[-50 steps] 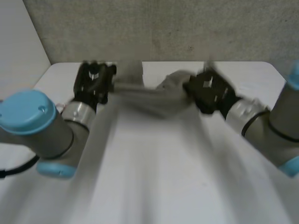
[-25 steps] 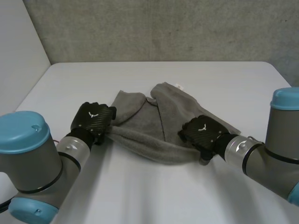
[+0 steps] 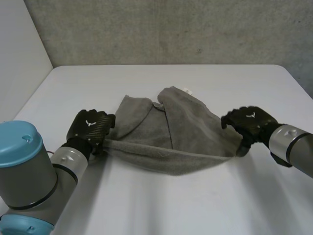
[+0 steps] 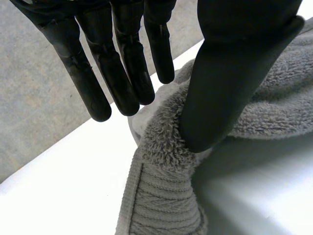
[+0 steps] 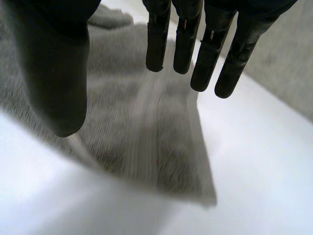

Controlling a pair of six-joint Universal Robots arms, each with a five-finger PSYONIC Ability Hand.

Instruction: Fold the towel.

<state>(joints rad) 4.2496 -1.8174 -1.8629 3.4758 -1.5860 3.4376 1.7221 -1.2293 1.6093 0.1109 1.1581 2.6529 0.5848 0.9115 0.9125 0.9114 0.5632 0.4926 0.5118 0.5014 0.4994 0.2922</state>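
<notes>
A grey towel (image 3: 166, 132) lies crumpled on the white table (image 3: 171, 205), its near edge stretched straight between my two hands. My left hand (image 3: 90, 128) is at the towel's left corner. In the left wrist view its fingers (image 4: 117, 73) are straight and lifted off the cloth, while the thumb (image 4: 225, 78) rests on the bunched corner (image 4: 161, 186). My right hand (image 3: 249, 122) is at the right corner, open. In the right wrist view its straight fingers (image 5: 195, 44) hover over the flat towel corner (image 5: 146, 137), which lies on the table.
A grey wall (image 3: 171, 29) stands behind the table's far edge. A small white tag (image 3: 187, 90) sits on the towel's far edge. Bare table runs in front of the towel and to both sides.
Both hands came down from the far side and drew the towel toward the near side. The right hand then moved right and opened, dropping its corner. The left hand's fingers straightened.
</notes>
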